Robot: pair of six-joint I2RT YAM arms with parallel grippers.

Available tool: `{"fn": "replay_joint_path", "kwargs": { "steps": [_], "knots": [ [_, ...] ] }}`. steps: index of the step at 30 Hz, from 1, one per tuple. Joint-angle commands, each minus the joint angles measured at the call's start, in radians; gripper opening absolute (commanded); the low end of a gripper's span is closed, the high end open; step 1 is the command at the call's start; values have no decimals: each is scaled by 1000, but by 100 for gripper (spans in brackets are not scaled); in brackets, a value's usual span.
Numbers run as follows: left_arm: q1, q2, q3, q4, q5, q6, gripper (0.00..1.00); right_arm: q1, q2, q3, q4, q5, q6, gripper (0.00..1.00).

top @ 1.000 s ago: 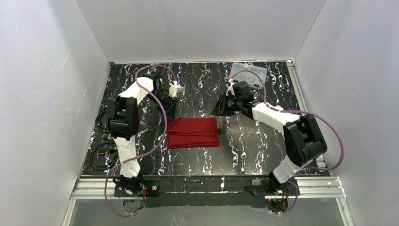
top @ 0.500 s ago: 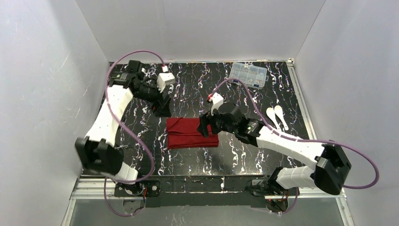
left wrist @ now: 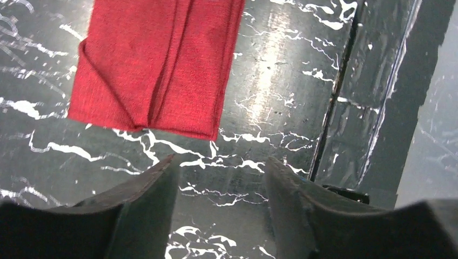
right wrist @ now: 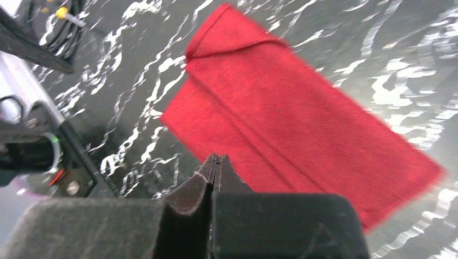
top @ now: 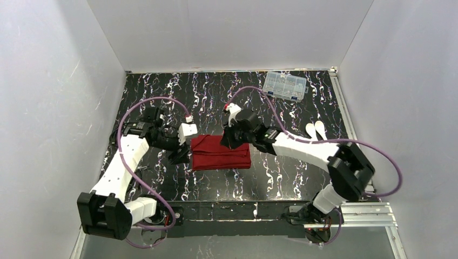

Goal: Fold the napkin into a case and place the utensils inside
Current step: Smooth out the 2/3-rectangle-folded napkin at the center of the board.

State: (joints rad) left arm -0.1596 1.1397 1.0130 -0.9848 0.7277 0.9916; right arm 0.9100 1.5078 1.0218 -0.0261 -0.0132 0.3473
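The napkin point(top: 221, 152) lies folded flat as a deep red oblong in the middle of the black marbled table. It also shows in the left wrist view point(left wrist: 156, 65) and the right wrist view point(right wrist: 302, 129). My left gripper point(top: 181, 156) is open and empty, just off the cloth's left end; its fingertips point(left wrist: 162, 170) frame bare table short of the cloth. My right gripper point(top: 232, 141) is shut and empty, with its tips point(right wrist: 216, 160) over the cloth's top surface near the far edge. Two white utensils point(top: 316, 129) lie side by side at the right, away from both grippers.
A clear plastic compartment box point(top: 285, 85) stands at the back right. Loose black cables point(top: 116, 178) lie at the table's left edge. A metal rail point(top: 243, 213) runs along the front edge. White walls close in three sides.
My left arm has swung from the back left down to the cloth's left end. My right gripper has shifted slightly back and left over the cloth. The cloth has not moved.
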Motion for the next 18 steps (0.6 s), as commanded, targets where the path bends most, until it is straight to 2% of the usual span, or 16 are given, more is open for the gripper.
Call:
{"fn": "replay_joint_path", "kwargs": {
  "steps": [1, 4, 7, 12, 18],
  "knots": [
    [-12, 80, 9, 63, 118, 15, 49, -63, 117, 20, 157, -428, 192, 1],
    [-29, 246, 103, -50, 181, -18, 34, -122, 233, 25, 209, -658, 289, 1],
    [-63, 386, 148, -70, 217, -109, 22, -153, 285, -10, 282, -768, 353, 1],
    [-115, 519, 128, 68, 196, -296, 21, -164, 362, -8, 229, -774, 336, 1],
    [-133, 647, 137, 108, 107, -351, 19, -164, 438, -46, 251, -767, 343, 1]
  ]
}}
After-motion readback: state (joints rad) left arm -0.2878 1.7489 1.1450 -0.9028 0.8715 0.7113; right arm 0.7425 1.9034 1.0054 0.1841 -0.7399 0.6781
